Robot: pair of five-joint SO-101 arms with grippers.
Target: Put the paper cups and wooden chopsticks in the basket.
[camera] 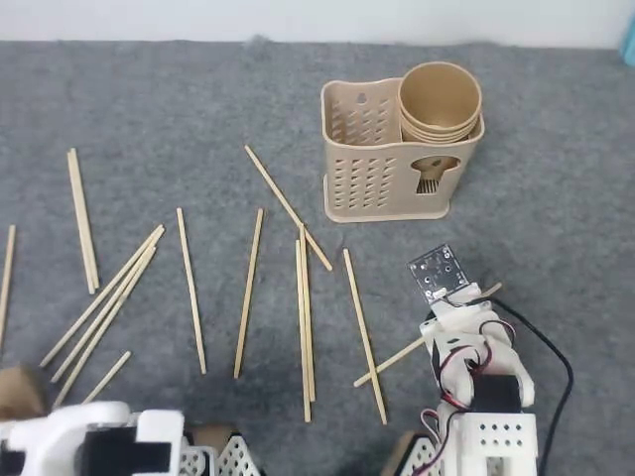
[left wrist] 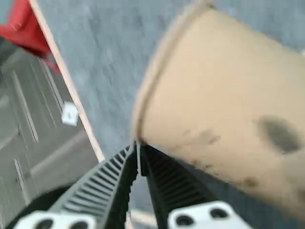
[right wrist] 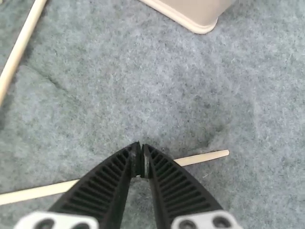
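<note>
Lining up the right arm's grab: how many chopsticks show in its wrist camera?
2. The near chopstick crosses under the shut right gripper, its middle hidden by the jaws. The far chopstick lies to one side, short of the basket. Many more lie outside its frame.

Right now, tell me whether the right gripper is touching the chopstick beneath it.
Cannot tell. In the right wrist view the shut right gripper overlaps the chopstick, but no contact or gap shows plainly.

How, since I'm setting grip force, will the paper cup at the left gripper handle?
The paper cup looks light; its thin rim, at the left gripper's shut tips, likely dents if squeezed. Tapered, it may roll if dropped.
</note>
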